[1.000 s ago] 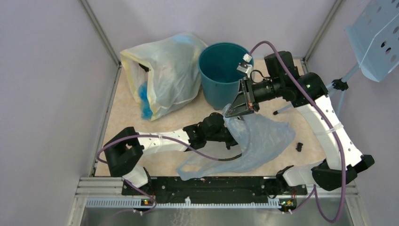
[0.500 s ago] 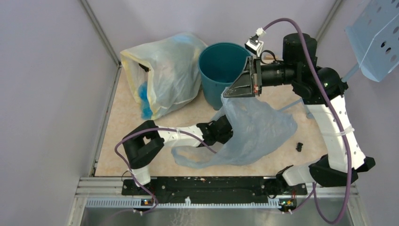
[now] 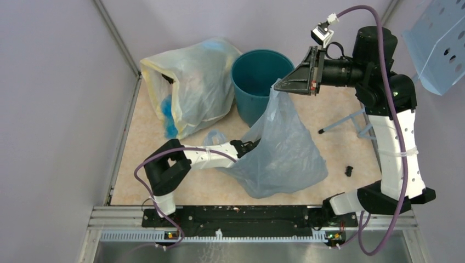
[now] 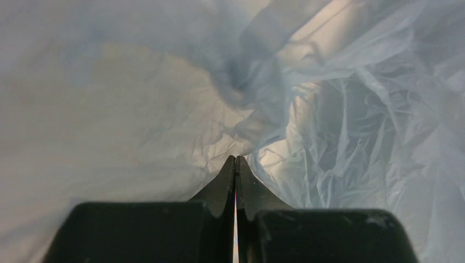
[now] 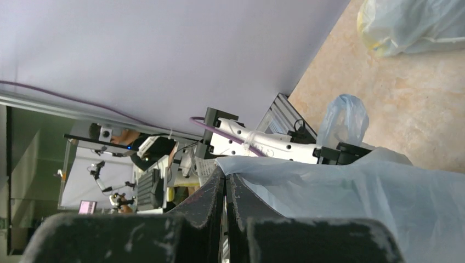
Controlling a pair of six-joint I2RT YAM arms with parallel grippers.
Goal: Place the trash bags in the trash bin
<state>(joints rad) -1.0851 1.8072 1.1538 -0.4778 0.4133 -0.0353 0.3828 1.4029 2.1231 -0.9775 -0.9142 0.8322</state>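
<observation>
The trash bag (image 3: 279, 153) is a pale, translucent blue, crinkled into whitish highlights and greyer folds. In the left wrist view it fills the frame with milky blue. The trash bin (image 3: 255, 82) at upper centre is plain dark teal. The larger bag (image 3: 192, 87) at upper left is yellowish and translucent, with bright blue showing through. The table (image 3: 142, 137) is mottled beige. The left claw (image 4: 236, 160) and right claw (image 5: 225, 176) are matte black; the arms (image 3: 395, 148) are white with black joints, the cables (image 3: 356, 7) purple.
</observation>
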